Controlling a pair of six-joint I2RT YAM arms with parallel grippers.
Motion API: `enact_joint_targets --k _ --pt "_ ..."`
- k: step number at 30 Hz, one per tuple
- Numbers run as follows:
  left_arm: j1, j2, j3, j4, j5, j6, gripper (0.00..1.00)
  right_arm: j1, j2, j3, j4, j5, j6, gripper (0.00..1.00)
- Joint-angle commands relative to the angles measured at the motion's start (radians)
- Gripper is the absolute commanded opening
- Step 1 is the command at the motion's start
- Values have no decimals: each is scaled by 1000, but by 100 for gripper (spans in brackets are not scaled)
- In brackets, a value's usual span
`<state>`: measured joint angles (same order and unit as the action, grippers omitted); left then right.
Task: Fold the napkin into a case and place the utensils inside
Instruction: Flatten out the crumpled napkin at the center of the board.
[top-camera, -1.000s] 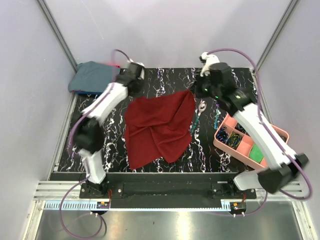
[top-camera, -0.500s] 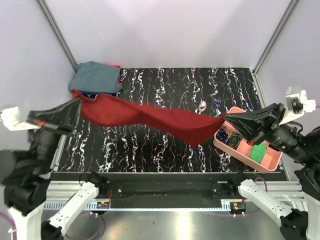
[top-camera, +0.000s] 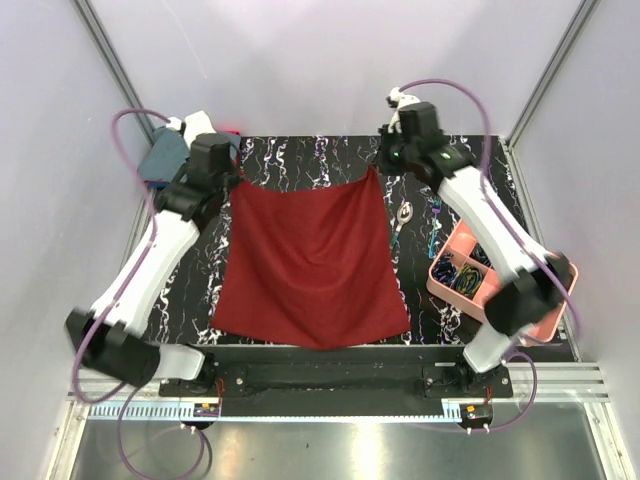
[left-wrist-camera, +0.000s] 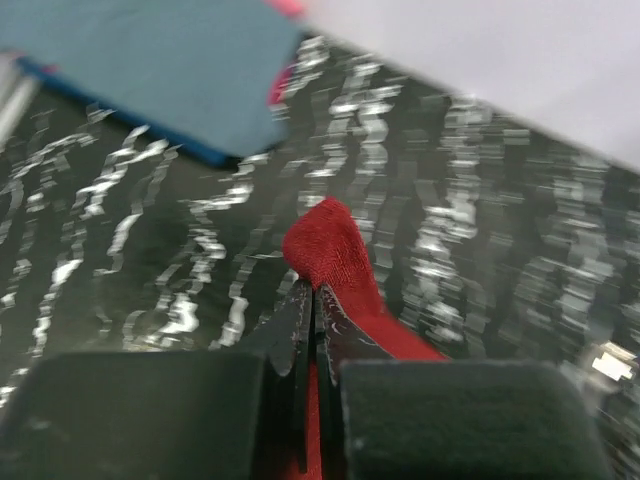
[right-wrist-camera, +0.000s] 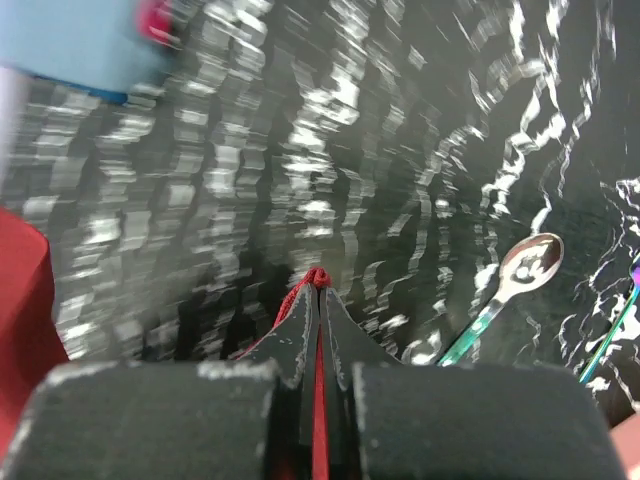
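Note:
The dark red napkin (top-camera: 310, 265) is held up in the air over the table, spread out as a near square. My left gripper (top-camera: 232, 180) is shut on its far left corner, and the red tip (left-wrist-camera: 328, 245) pokes out past the closed fingers (left-wrist-camera: 300, 315). My right gripper (top-camera: 378, 168) is shut on the far right corner (right-wrist-camera: 316, 276). The utensils lie just right of the napkin: a silver spoon with a green handle (top-camera: 402, 216) (right-wrist-camera: 528, 262) and a teal-handled piece (top-camera: 437, 212) (right-wrist-camera: 612, 338). No case shows.
A pink compartment tray (top-camera: 545, 300) holding coiled cables and a green item stands at the right edge. A blue-grey cloth bundle (top-camera: 160, 160) (left-wrist-camera: 150, 70) lies in the far left corner, close behind my left gripper. Grey walls enclose the black marbled table (top-camera: 300, 155).
The napkin hung stretched in the air between the widely parted arms half a second ago. Both arms have now swung to the far side, and the napkin is held up in the air, spread out square.

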<state>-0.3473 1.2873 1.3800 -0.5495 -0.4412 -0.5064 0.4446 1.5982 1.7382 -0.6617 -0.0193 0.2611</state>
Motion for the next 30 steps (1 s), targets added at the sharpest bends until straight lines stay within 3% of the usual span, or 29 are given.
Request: enact_joint_targets --k 1,6,16,19,24,30 --pt "59 82 21 217 -92 49 0 -38 130 110 71 22 -55 0" --pt "70 3 -16 329 42 88 0 -37 128 185 56 -60 -129 0" --pt "70 -423 -113 319 303 85 0 -37 -379 -81 120 -401 -174 0" --pt "70 -558 -114 297 334 100 0 -37 -531 -135 184 -519 -151 0" --pt "70 -724 -55 237 352 137 0 -37 -650 -118 281 -782 -71 0" --pt "70 -793 -3 215 311 144 0 -37 -742 -135 315 -777 -37 0"
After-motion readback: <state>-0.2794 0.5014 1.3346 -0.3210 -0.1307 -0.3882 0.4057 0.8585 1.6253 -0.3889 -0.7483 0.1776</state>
